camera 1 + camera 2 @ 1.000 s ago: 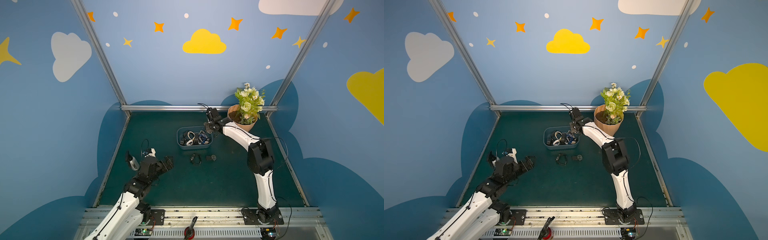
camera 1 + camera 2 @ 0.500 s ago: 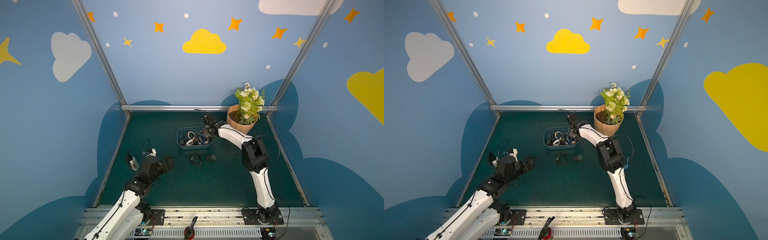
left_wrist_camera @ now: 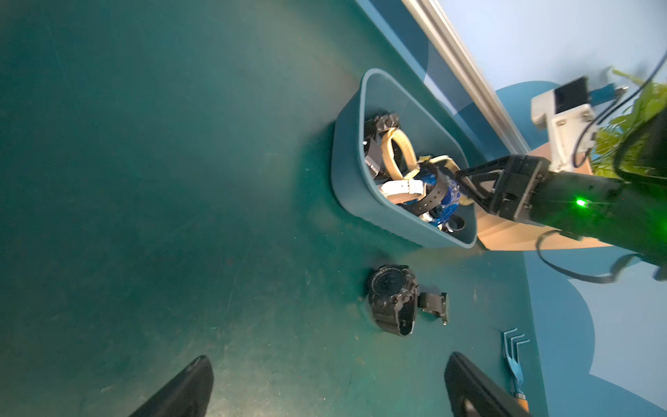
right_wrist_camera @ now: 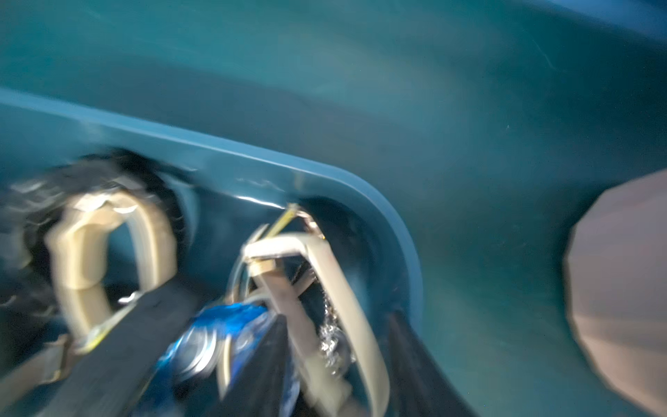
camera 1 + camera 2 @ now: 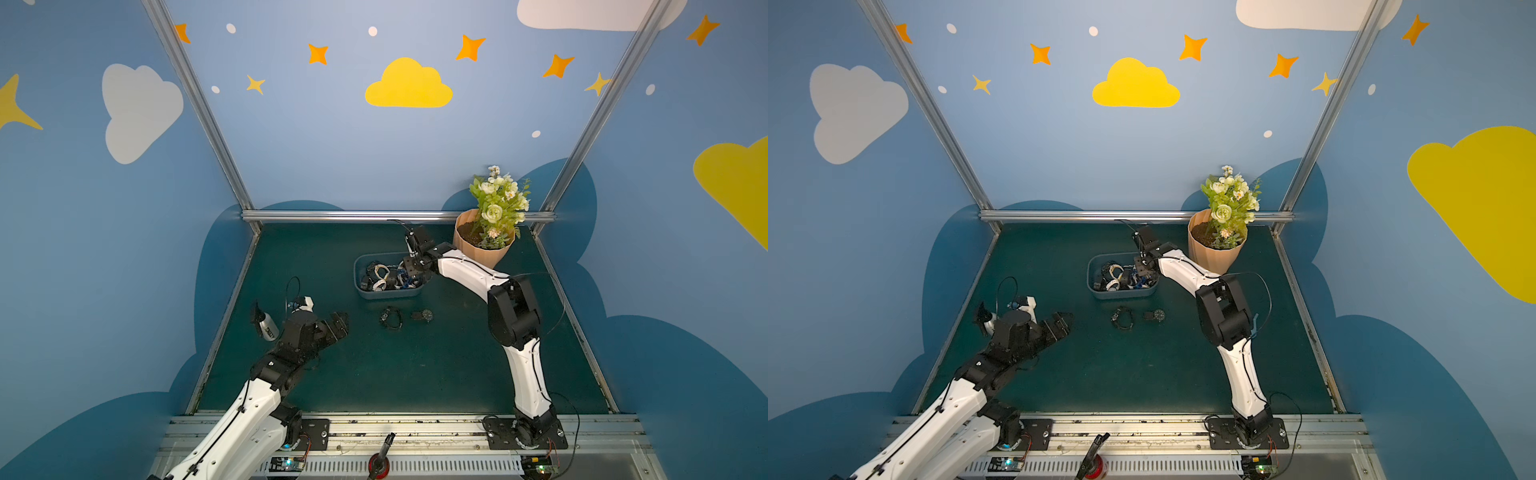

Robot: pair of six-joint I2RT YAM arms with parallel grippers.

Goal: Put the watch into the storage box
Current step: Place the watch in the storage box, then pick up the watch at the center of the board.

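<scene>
The blue-grey storage box [image 5: 388, 293] [image 5: 1121, 293] [image 3: 346, 173] [image 4: 252, 151] sits mid-table and holds several watches with cream, black and blue straps. My right gripper [image 5: 409, 274] [image 5: 1142, 274] [image 3: 462, 184] [image 4: 335, 325] reaches down into its right end. Its fingers are apart, and a cream strap and silver chain lie between them in the blurred right wrist view. A black watch [image 5: 390, 318] [image 5: 1123, 318] [image 3: 391, 303] lies on the mat in front of the box, with a second one [image 5: 423, 316] [image 5: 1155, 316] beside it. My left gripper [image 5: 338, 326] [image 5: 1061, 324] [image 3: 328, 393] hovers open, left of them.
A ribbed peach flowerpot [image 5: 484, 249] with flowers stands just right of the box, close to my right arm. A white bottle [image 5: 266, 326] with a black cap stands by the left wall. A small blue rake [image 3: 514, 353] lies near my right arm's elbow. A metal rail [image 5: 374, 216] bounds the back.
My right gripper has come leftward from beside the flowerpot and down into the box, and its jaws have parted. The left arm has barely moved.
</scene>
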